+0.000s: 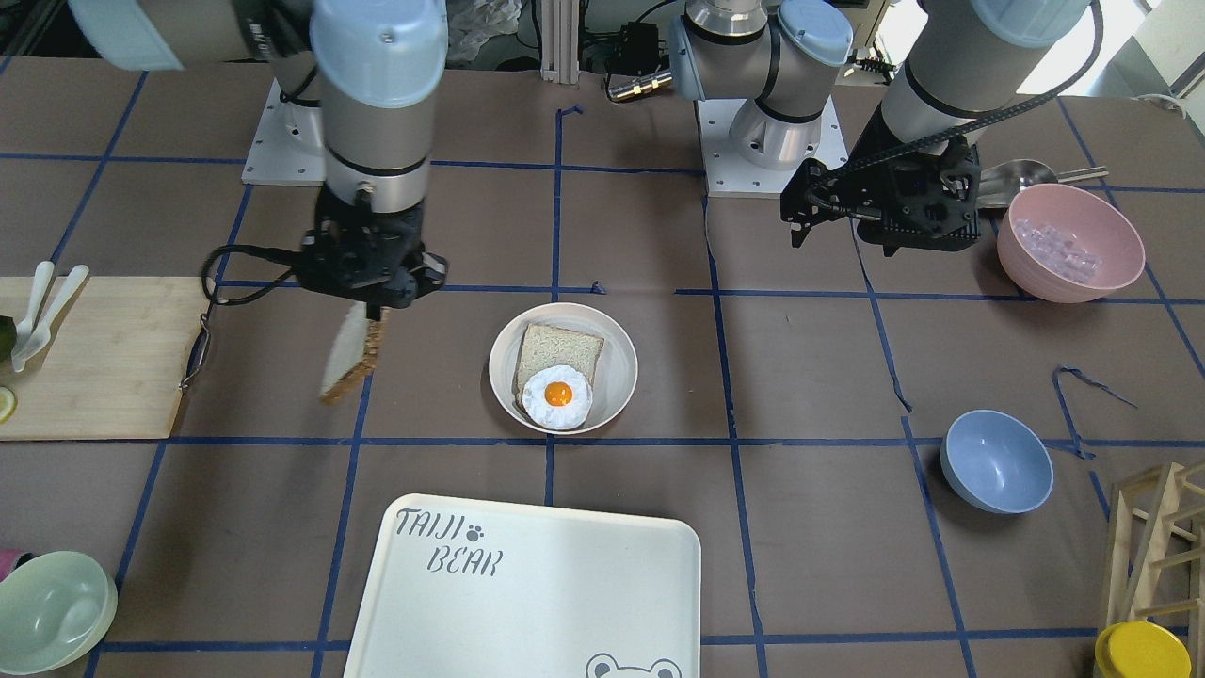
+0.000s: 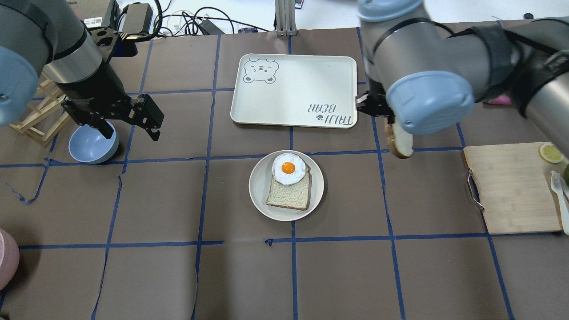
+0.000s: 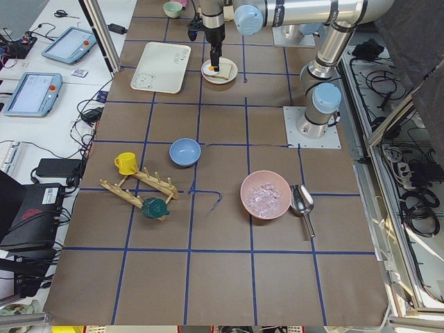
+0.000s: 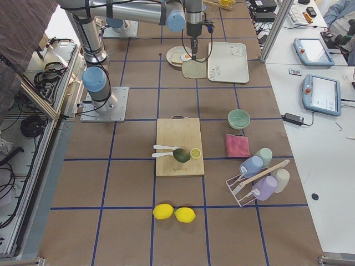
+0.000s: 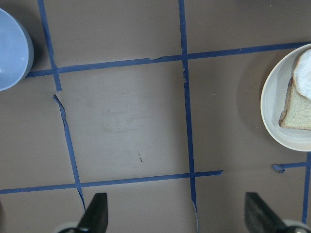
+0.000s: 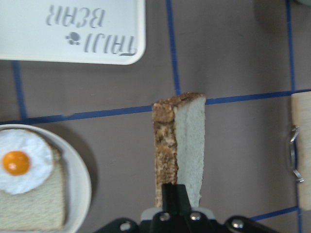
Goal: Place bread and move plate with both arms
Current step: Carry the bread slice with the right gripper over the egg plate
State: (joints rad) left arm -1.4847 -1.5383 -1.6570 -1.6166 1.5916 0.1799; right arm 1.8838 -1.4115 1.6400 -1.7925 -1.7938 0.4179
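Brown paper ruled into squares by blue tape covers the table point(image 2: 178, 275), with cables and monitors on benches round its edges.

The right gripper point(image 1: 369, 303) has its jaws clamped on the top edge of the bread point(image 6: 189, 145), which hangs edge-on with its dark crust to one side. It is off the table and not yet over the plate point(image 2: 258, 195) — it sits to the robot's right of it, between plate and cutting board point(image 2: 511, 191), near a corner of the tray point(image 2: 293, 89). The left gripper point(image 2: 131, 132) hangs with its jaws wide apart and nothing between them, near the blue bowl point(image 2: 91, 144).

The risk lies in that narrow pinch on one edge. A slice hanging upright would probably touch down crust-first and either topple off the rim or shove the fried egg point(image 2: 288, 169), which already overhangs the far end of its slice. Once stacked, an uneven lift by two arms could slide the pile.

The plate holds a flat slice point(image 2: 289, 195) with the egg on it. The pink bowl point(image 1: 1017, 254) holds clear cube-like pieces point(image 1: 1059, 247). The blue bowl shows nothing inside, and the tray carries nothing.
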